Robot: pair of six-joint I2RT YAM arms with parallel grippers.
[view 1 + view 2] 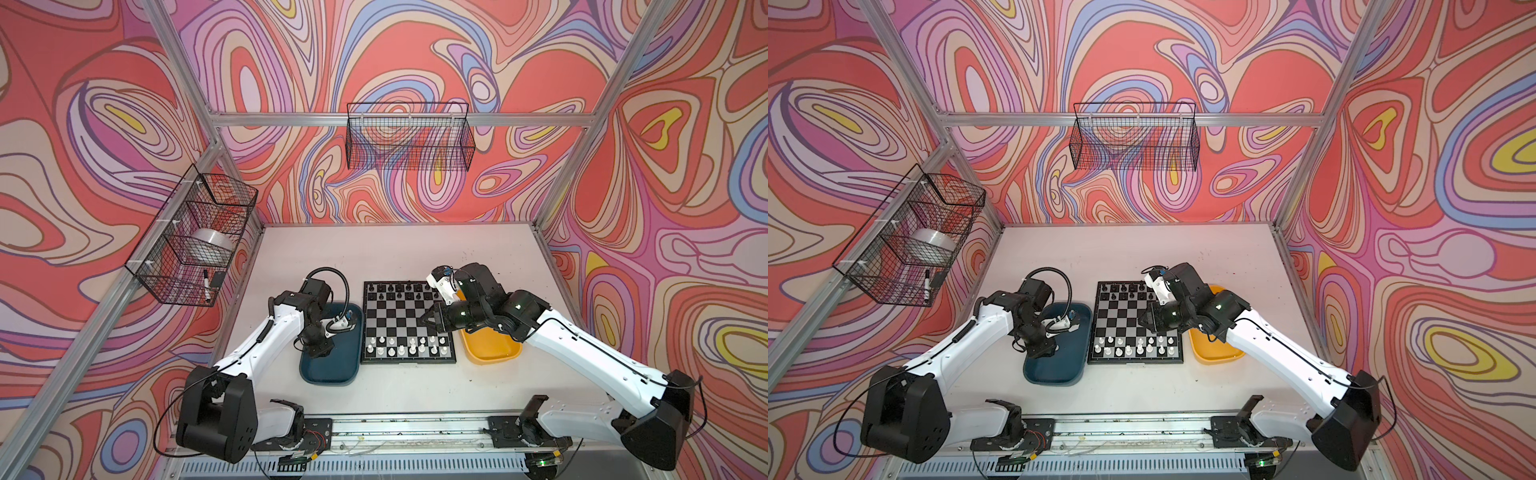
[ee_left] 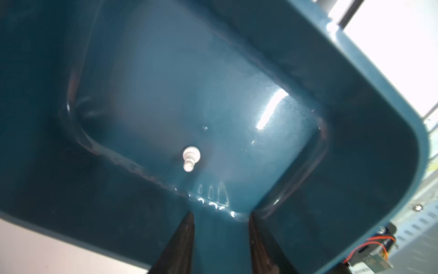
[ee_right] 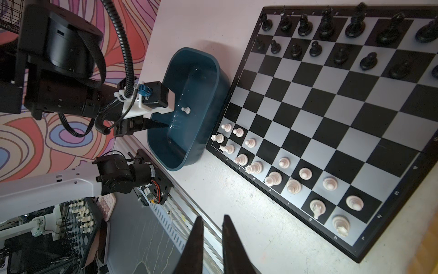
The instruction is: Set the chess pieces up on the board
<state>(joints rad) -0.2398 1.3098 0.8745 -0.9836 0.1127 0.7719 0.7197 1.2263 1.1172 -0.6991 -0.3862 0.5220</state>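
While the left gripper [image 2: 221, 214] reaches down into a deep teal tray [image 2: 355, 95] with its jaws apart and nothing between them, one small white pawn [image 2: 190, 157] rests on the tray floor. The pawn sits a little ahead of the fingertips [image 2: 187, 227] and does not touch them. Just past that tray's wall, on the side away from the left arm, the chessboard [image 1: 409, 361] lies flat on the pale table [image 1: 415, 249]. The right gripper [image 3: 212, 217] hovers above the side of the board closest to its own arm, its jaws almost together, with only a slim gap and nothing held. Under that arm's wrist, just beside the board, sits a yellow tray [image 1: 494, 351]. On the board, the white pieces [image 1: 409, 347] stand in two rows between the right gripper and the arm bases, and the black pieces [image 1: 399, 291] stand in two rows at the far edge, beyond the gripper.
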